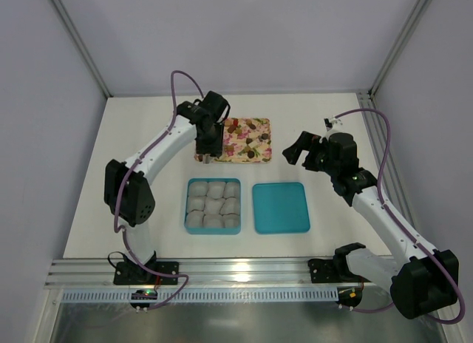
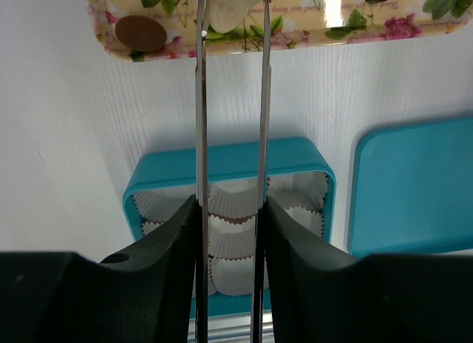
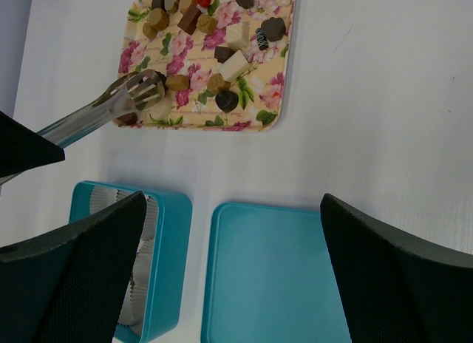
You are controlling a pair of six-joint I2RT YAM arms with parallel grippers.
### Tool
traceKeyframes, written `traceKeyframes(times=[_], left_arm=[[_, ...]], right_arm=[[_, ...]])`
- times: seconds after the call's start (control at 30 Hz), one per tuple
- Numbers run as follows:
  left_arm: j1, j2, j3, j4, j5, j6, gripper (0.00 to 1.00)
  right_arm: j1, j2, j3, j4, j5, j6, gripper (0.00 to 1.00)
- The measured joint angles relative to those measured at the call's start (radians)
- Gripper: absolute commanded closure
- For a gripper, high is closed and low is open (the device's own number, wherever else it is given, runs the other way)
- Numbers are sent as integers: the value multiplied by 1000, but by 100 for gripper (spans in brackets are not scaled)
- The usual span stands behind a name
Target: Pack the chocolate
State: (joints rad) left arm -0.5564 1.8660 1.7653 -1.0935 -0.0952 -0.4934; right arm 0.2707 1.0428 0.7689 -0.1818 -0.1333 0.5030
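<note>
Silver tongs [image 2: 199,121] are squeezed tight in the left gripper [image 2: 229,217]. Their tips pinch a pale piece [image 2: 230,7] on the pink flower tray [image 3: 272,84]. The chocolate [image 3: 223,53] lies on that tray, at 12 o'clock from the blue box [image 2: 229,152]. The right gripper [image 3: 233,202] is wide open and holds nothing.

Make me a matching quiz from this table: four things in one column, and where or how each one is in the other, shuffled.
Things:
1. teal box
2. teal lid
3. floral tray
4. tongs

States:
A. gripped in the left claw
B. holds the loose chocolates
C. lined with white paper cups
D. lies flat, right of the box

Pairs: 1-C, 2-D, 3-B, 4-A
</note>
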Motion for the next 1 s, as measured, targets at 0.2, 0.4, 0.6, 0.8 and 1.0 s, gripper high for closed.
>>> traceKeyframes(times=[0.2, 0.4, 0.6, 0.8, 1.0], left_arm=[[0, 0, 31, -5, 0, 0, 65], [0, -3, 39, -13, 1, 0, 65], [0, -41, 39, -39, 11, -2, 65], [0, -143, 31, -67, 29, -9, 65], [0, -296, -72, -89, 46, -28, 64]], right_arm=[[0, 0, 0, 0, 0, 0, 0], [0, 2, 0, 0, 0, 0, 0], [0, 13, 0, 0, -1, 0, 0], [0, 27, 0, 2, -2, 0, 0], [0, 31, 0, 2, -5, 0, 0]])
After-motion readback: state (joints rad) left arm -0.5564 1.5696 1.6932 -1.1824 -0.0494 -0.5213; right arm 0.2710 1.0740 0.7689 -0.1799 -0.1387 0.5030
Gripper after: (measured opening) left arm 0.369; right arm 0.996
